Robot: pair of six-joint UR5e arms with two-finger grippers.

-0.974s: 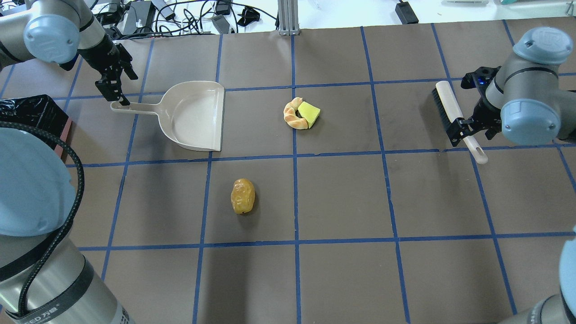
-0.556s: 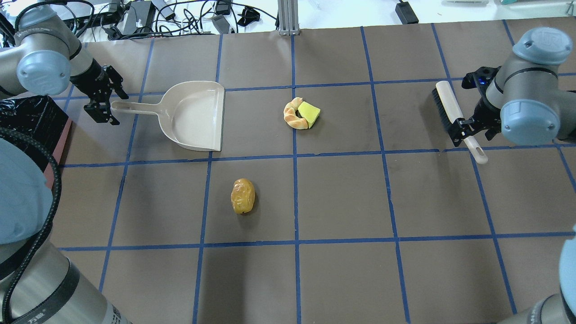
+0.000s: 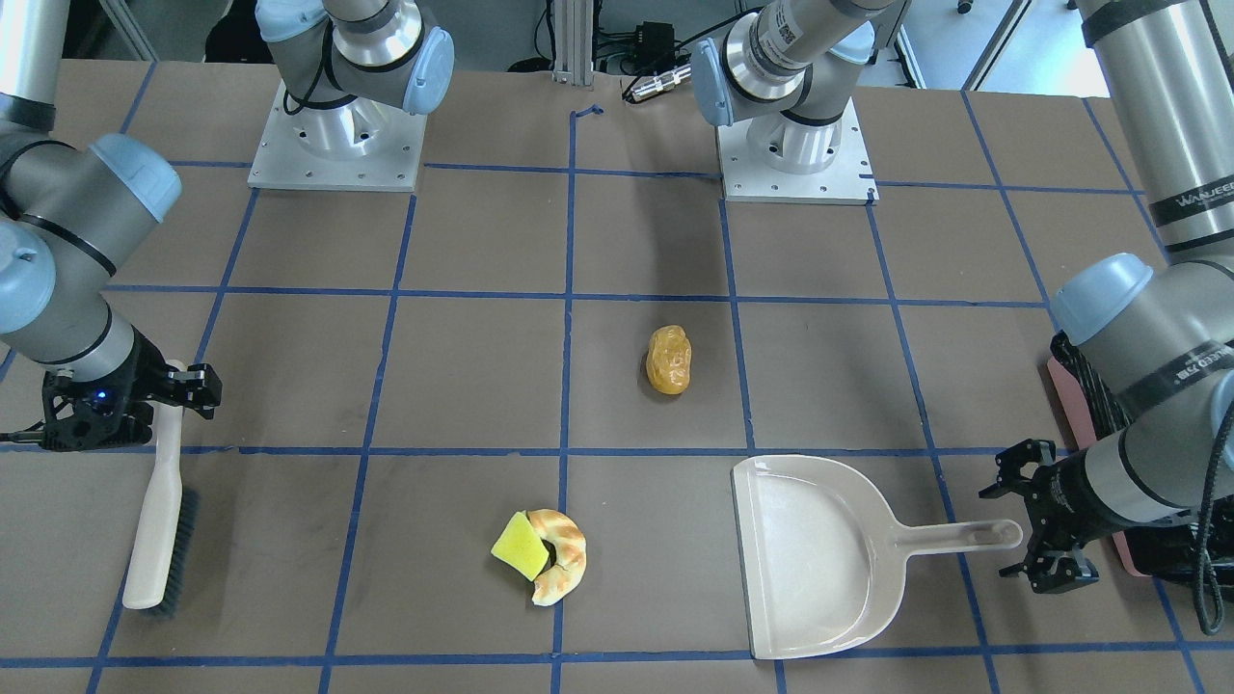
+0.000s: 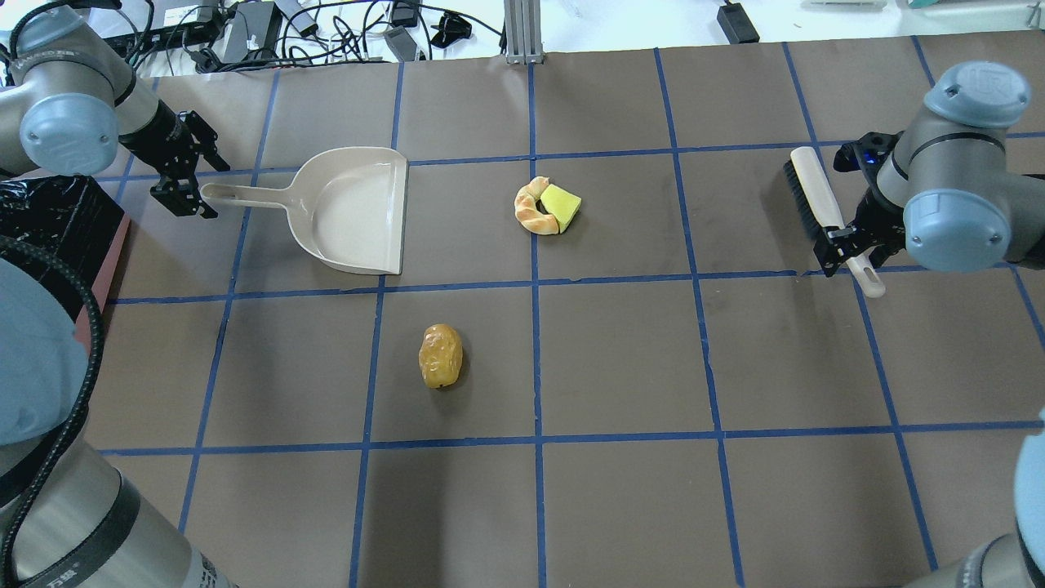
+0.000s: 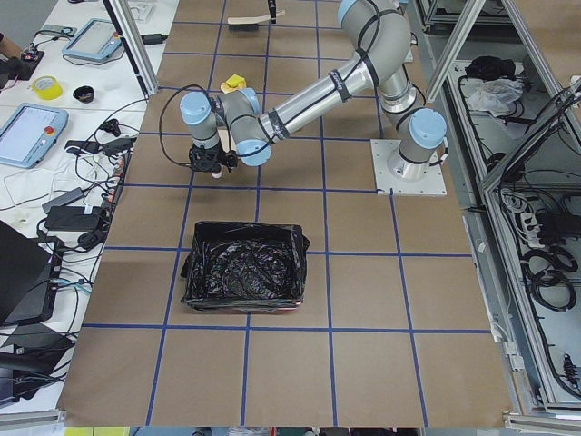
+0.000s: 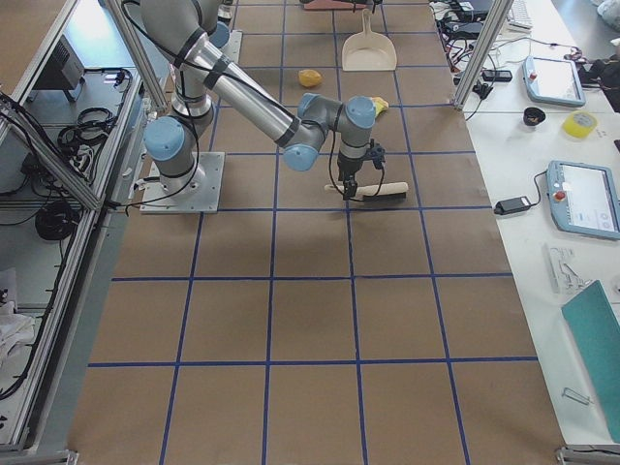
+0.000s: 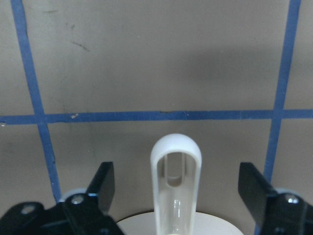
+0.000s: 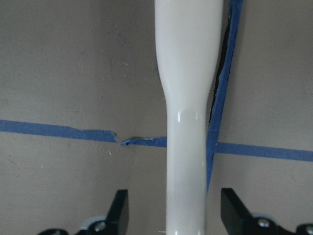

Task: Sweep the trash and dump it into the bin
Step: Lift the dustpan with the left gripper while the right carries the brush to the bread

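Observation:
The trash lies on the brown table: a yellow-green sponge wedge (image 4: 561,204) touching a tan croissant (image 4: 532,211), and an amber pastry (image 4: 441,355) nearer the robot. The beige dustpan (image 4: 355,208) lies flat, handle pointing left. My left gripper (image 4: 206,191) is open, its fingers either side of the handle's tip (image 7: 176,161) without touching it. My right gripper (image 4: 847,251) is open and straddles the brush's handle (image 8: 186,122), with gaps on both sides. The brush (image 4: 816,192) lies on the table. The bin (image 5: 245,277), pink with a black bag, stands at the left edge (image 4: 49,212).
Blue tape lines grid the table. Cables and power bricks (image 4: 245,28) lie past the far edge beside a metal post (image 4: 522,33). The two arm bases (image 3: 337,145) are bolted at the robot's side. Tablets and tape rolls (image 5: 36,86) sit on a side bench.
My left gripper came down and to the left from above the dustpan's handle end to straddle its tip. My right gripper shifted slightly along the brush handle. The trash has not moved.

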